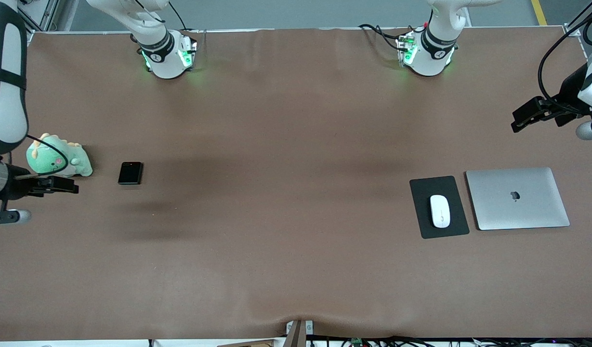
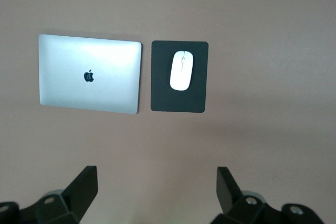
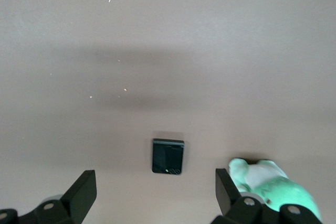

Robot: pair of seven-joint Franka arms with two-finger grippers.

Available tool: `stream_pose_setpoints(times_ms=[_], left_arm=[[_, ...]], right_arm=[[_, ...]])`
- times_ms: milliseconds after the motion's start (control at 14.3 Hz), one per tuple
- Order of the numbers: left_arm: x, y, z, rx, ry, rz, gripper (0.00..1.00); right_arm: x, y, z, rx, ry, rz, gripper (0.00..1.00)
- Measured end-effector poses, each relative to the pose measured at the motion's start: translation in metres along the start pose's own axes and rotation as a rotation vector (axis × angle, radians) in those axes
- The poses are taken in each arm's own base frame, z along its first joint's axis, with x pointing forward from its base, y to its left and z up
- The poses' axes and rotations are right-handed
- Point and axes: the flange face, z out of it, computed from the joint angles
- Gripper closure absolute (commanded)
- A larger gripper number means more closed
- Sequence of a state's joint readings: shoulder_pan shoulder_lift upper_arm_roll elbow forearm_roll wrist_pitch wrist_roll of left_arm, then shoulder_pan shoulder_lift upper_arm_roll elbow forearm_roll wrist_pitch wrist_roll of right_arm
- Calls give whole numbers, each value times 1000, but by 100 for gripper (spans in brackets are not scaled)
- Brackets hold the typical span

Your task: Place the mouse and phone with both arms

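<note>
A: Front view first: where do the two things lie?

B: The phone (image 1: pixel 130 173) lies flat on the bench (image 1: pixel 286 193) toward the right arm's end, just beside a green plush toy (image 1: pixel 59 156). The mouse (image 1: pixel 440 211) sits on a dark mat (image 1: pixel 421 193) toward the left arm's end, with a closed laptop (image 1: pixel 517 198) just beside the mat.

A: Which arm suits which?

B: Each thing is at one arm's own end. The right pincer (image 1: pixel 59 185) hangs over the bench edge by the toy, near the phone. The left pincer (image 1: pixel 529 115) hangs over the bench farther from the front camera than the laptop, so the mouse lies toward that camera and toward the middle from it.

A: Are the pincers ready?

B: Both stand wide apart and empty; each wrist view shows bare fingers.

A: And the long axes?

B: The mouse runs lengthwise toward the front camera, matching the mat. The phone is nearly square. I judge the left pincer should close across the mouse's narrow width.
</note>
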State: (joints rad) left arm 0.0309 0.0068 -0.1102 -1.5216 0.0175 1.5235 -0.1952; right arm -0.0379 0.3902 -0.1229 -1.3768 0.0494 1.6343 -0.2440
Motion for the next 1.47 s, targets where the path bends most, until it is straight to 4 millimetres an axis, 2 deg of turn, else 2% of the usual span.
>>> stream_pose_setpoints(times_ms=[210,420,770,911,1191,1471], left_arm=[[0,0,0,0,0,2,0],[0,0,1,0,-1,20,0],[1,-2,1,0,-2,39,0],[1,-4,1,0,-2,46,0],[2,-6,1,0,-2,50,0],[2,-6,1,0,-2,50,0]], right_arm=[[-4,-4,-35,-19,13,-8,0],[-18,-10,-64,-15,16,-14,0],[-71,-20,-127,-4,30,-18,0],[-89,-22,-137,0,38,-18,0],[-119,-29,-142,11,41,-27,0],[-141,-39,-151,14,53,-41,0]])
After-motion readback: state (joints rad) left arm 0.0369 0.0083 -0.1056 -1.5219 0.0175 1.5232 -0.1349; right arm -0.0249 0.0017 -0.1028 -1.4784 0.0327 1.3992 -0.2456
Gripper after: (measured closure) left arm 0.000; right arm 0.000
